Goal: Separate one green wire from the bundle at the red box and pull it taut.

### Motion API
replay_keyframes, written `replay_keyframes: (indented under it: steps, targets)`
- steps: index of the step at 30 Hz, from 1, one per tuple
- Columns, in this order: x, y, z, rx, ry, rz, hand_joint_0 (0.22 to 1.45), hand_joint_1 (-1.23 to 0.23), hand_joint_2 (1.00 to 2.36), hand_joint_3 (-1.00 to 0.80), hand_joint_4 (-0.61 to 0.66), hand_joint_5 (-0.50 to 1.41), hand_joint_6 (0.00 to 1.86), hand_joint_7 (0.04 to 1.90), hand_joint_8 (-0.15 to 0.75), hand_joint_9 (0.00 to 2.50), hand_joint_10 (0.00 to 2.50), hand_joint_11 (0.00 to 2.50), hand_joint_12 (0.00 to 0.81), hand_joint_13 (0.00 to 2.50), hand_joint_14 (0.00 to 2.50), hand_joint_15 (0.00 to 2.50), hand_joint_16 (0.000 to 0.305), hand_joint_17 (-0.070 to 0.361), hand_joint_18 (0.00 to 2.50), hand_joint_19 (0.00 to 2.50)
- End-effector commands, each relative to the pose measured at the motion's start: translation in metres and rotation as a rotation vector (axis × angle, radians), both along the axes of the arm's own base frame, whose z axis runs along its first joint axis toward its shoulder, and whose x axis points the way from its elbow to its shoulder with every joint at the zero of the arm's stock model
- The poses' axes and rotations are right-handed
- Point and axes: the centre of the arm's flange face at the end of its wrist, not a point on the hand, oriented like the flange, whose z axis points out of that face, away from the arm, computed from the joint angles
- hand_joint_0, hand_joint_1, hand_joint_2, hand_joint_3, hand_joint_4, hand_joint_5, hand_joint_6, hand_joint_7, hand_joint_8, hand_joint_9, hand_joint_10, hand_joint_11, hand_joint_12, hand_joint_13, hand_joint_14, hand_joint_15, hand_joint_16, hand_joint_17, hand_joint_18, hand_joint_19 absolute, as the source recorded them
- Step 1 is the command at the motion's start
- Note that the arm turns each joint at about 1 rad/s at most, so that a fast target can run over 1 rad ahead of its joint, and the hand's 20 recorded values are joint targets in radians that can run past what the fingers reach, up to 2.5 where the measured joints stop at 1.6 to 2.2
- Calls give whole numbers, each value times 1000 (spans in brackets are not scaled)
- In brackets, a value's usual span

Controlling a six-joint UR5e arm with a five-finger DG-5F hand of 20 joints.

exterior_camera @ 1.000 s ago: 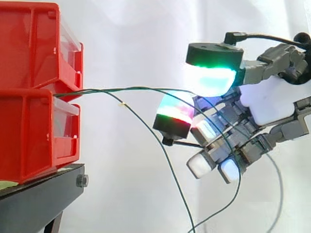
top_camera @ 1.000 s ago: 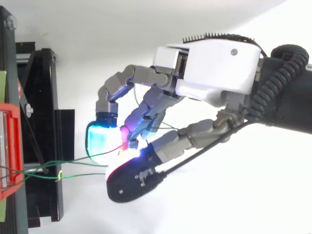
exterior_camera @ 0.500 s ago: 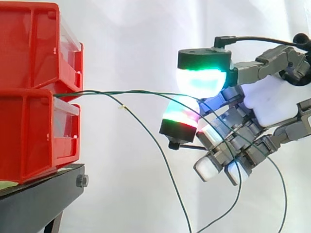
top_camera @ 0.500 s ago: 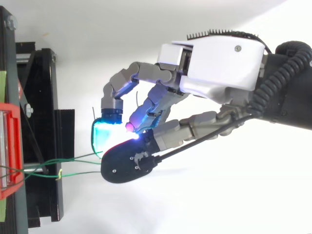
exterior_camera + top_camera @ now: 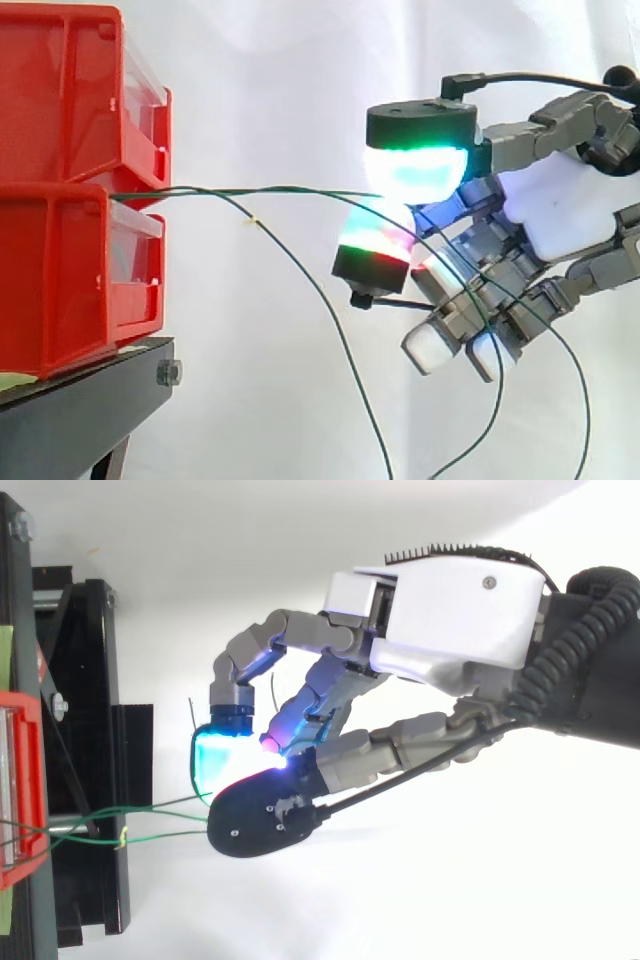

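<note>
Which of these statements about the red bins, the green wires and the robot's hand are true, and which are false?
1. Two red bins are stacked on a black stand. True.
2. The hand enters the side view from the left. False: it enters from the right.
3. One green wire runs nearly straight from the bins to the fingers. True.
4. Every wire is stretched tight. False: a second wire sags down below the first.

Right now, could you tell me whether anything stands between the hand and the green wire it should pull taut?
Nothing visible does. The green wire runs free from the red bins straight to the hand, into the pinch of its glowing pads. Other green strands droop below, not in between.
</note>
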Motion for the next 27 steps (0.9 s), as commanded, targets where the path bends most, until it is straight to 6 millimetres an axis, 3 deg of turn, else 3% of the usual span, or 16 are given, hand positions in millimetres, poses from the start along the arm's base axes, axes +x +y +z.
replay_keyframes:
  steps: [1,10,14,19,27]
  targets:
    - [-5,-1,3,-6,23,2,594,-773,1021,-196,10,-105,892,1052,244,1087,23,669,333,826,19,487,46,103,776,692]
    - [-27,-4,28,-20,87,-4,589,-773,1022,-168,16,-102,895,1049,244,1092,24,671,335,827,20,487,46,103,775,692]
    - [-36,-5,27,-14,114,-4,589,-774,1021,-163,21,-100,895,1055,245,1092,23,672,335,827,20,490,46,103,775,690]
    - [-35,-2,-2,68,73,-32,587,-772,1021,-158,27,-99,894,1070,249,1100,23,660,335,829,20,491,46,104,775,693]
    - [-30,0,-29,146,-11,-52,587,-770,1020,-161,27,-98,895,1054,247,1105,21,669,338,832,19,490,47,105,779,690]
